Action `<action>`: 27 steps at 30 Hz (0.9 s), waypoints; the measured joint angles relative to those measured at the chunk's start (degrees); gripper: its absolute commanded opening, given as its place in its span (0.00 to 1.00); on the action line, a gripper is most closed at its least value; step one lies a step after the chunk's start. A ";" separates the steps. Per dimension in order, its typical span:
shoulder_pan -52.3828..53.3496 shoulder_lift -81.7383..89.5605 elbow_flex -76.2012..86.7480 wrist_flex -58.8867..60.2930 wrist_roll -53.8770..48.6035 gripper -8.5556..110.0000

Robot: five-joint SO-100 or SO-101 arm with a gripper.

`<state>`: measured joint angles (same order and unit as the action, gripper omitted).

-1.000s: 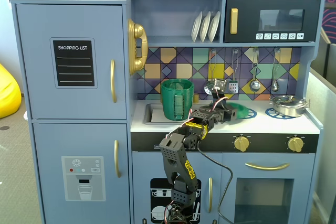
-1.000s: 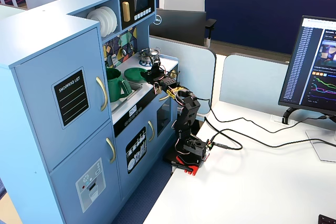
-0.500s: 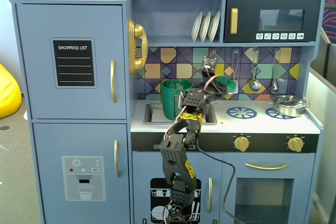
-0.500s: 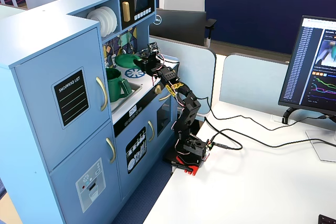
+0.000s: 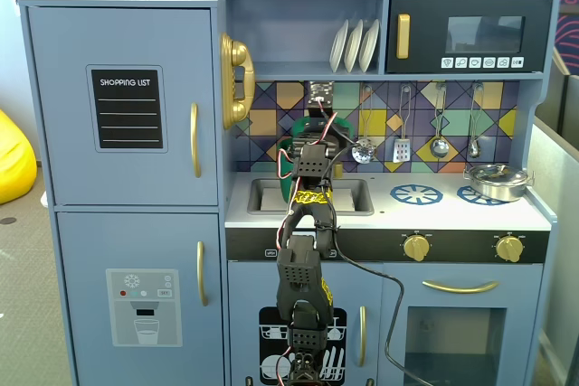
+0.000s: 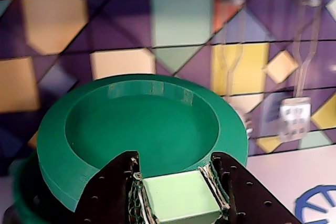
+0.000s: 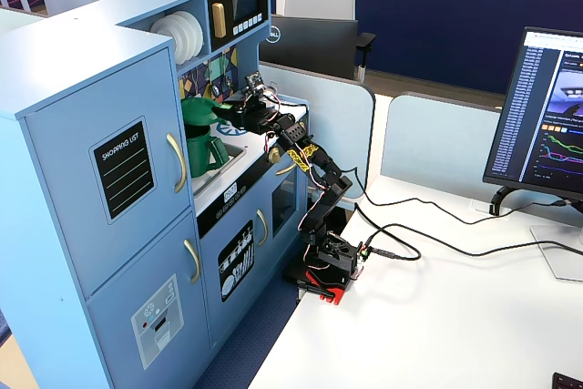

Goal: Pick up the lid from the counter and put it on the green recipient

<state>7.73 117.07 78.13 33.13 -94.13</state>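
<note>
Gripping the pale squarish knob, the black two-finger gripper (image 6: 181, 182) has its jaws closed on the flat round green plastic lid (image 6: 142, 124), which sits tilted atop the tall green plastic container (image 7: 206, 150) in the blue toy kitchen's sink (image 5: 348, 196), before a colourful geometric backsplash (image 6: 79, 24).

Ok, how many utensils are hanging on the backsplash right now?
4 visible in a fixed view: ladle, slotted spatula, spoon, another spoon, left to right, right of the gripper. The arm may hide others.

Arm hides most of green recipient (image 5: 288, 189); wrist view cuts pincer (image 6: 181, 195) bottom.
</note>
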 measured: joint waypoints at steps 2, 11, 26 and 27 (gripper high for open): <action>-0.88 0.00 0.00 0.09 -0.53 0.07; -3.43 0.00 0.00 0.09 -1.76 0.07; -4.22 -4.39 -1.05 0.09 -2.64 0.07; -4.22 -4.75 -1.14 0.09 -2.64 0.07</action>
<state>3.52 112.32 76.99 33.22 -96.77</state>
